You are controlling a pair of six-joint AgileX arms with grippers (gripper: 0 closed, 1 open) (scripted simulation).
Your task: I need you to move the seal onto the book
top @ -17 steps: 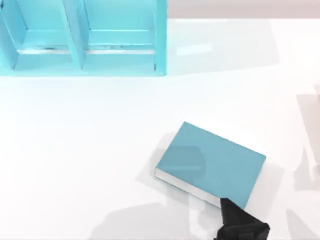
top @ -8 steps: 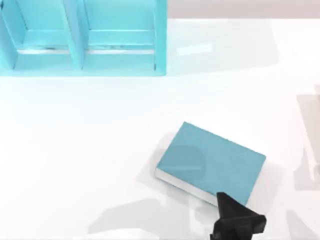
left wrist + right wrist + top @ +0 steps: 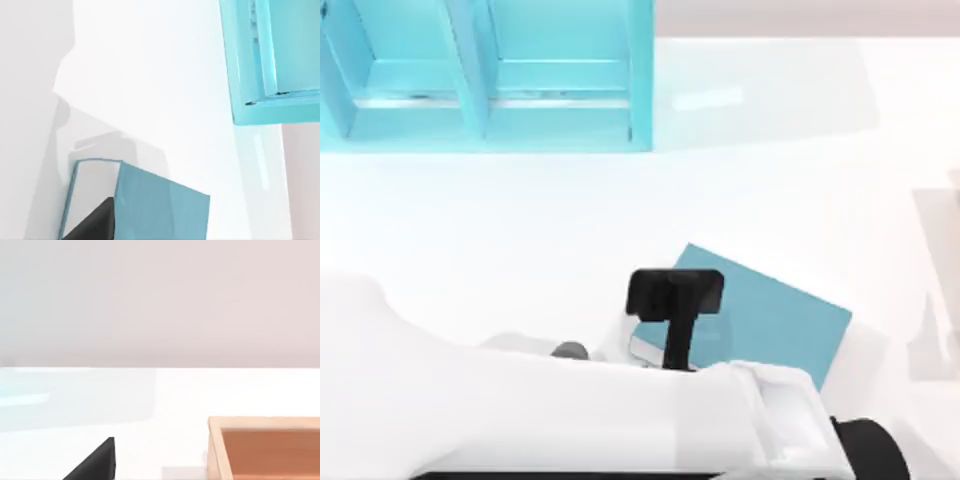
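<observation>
left hand (image 3: 675, 295): over the book's left corner; holding nothing
book (image 3: 765, 325): flat on the desk (image 3: 520, 230), under the hand

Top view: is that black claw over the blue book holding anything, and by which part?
It is holding nothing. The left gripper hangs above the book's left end.
</observation>
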